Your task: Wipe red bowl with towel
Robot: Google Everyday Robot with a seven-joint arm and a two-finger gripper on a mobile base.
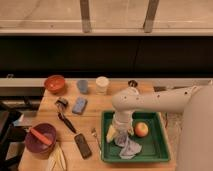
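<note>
the white arm (pixel 160 102) comes in from 3 o'clock and bends down over the wooden table (pixel 100 107). the green tray (pixel 157 150) lies on the table's 4 o'clock part. the maroon bowl (pixel 35 146) stands at the table's 8 o'clock corner, with an orange-red stick (pixel 40 136) lying across it. the towel (pixel 128 146) lies crumpled on the tray floor, toward the tray's 6 o'clock side. the red bowl (pixel 55 83) stands upright at the table's 10 o'clock corner, well apart from the towel and the tray. the gripper (pixel 121 131) points down inside the tray at the towel's 11 o'clock edge, jaws spread wide with nothing held between them; whether it touches the cloth i cannot tell. a black phone (pixel 83 145) lies flat on the table just beside the tray's 9 o'clock wall. a blue sponge (pixel 79 105) lies at 4 o'clock of the red bowl. a black brush (pixel 65 120) lies at 7 o'clock of the sponge. a white cup (pixel 102 84) stands at the table's 12 o'clock edge, and a blue cup (pixel 82 86) stands between it and the red bowl. an apple (pixel 142 129) sits in the tray at 3 o'clock of the gripper, and the yellow thing (pixel 111 133) at the gripper's 9 o'clock is its own finger.
</note>
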